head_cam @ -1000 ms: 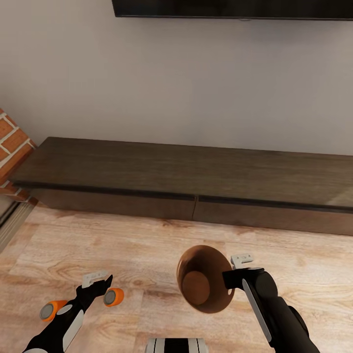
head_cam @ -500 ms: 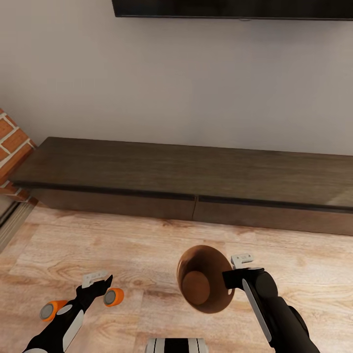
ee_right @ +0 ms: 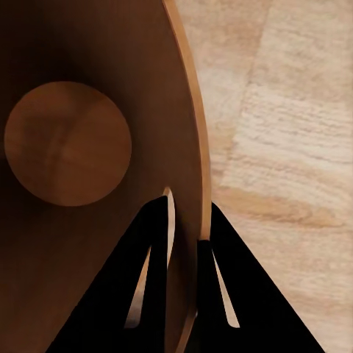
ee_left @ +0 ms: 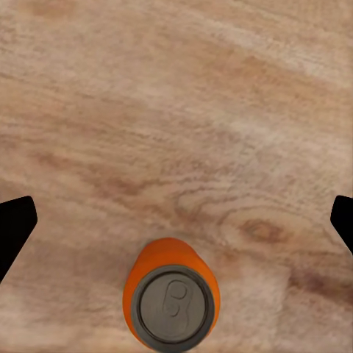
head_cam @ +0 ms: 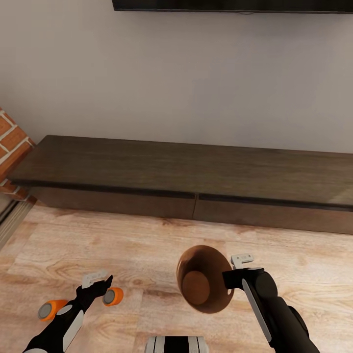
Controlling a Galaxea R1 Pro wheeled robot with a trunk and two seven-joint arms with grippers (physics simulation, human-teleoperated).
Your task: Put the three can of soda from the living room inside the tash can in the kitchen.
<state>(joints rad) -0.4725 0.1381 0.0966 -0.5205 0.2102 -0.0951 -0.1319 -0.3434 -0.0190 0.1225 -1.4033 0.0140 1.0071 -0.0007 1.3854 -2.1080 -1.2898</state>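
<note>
Two orange cans of soda stand on the wood floor, one (head_cam: 49, 310) beside my left forearm and one (head_cam: 113, 296) just right of my left gripper (head_cam: 100, 284). The left gripper is open; in the left wrist view an orange can (ee_left: 173, 298) with a grey top stands upright below it, between the widely spread fingertips (ee_left: 15, 220) and touching neither. My right gripper (head_cam: 236, 275) is shut on the rim of the brown tash can (head_cam: 203, 279), which is tilted with its dark inside facing me. In the right wrist view the fingers (ee_right: 158, 243) clamp the tash can's wall (ee_right: 88, 66).
A long dark low cabinet (head_cam: 186, 171) runs along the white wall ahead, under the black television's lower edge (head_cam: 230, 5). Red brick chimney (head_cam: 10, 142) stands at the left. Light plank floor (head_cam: 147, 245) lies between me and the cabinet.
The room in the head view has shifted slightly, so the camera moved a little. Both grippers and the tash can keep their places in view, while the orange cans have shifted slightly.
</note>
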